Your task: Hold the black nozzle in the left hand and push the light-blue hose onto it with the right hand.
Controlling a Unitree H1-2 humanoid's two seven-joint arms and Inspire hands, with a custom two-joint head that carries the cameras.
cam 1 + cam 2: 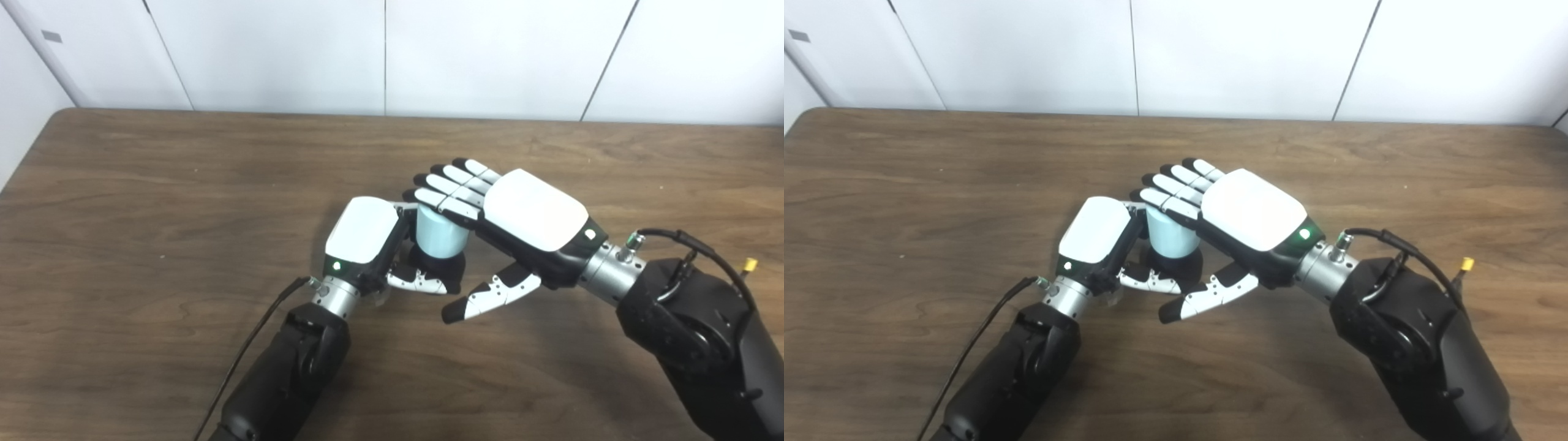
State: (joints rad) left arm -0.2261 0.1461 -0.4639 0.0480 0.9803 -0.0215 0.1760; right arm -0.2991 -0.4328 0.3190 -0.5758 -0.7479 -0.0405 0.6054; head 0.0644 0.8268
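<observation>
A short light-blue hose [438, 237] stands upright on top of the black nozzle [446, 265] near the middle of the table. My left hand [364, 236] is shut on the black nozzle, its thumb wrapped around the front and its fingers behind, mostly hidden. My right hand [530, 214] is open and held flat, palm down. Its straight fingers [450, 191] lie across the top of the hose and hide the rim. The right thumb [487, 297] hangs free below, touching nothing. How deep the nozzle sits inside the hose is hidden.
The brown wooden table [153, 202] stretches out on all sides of the hands, with its far edge against a white panelled wall [386, 55]. A black cable [257, 343] runs along my left forearm.
</observation>
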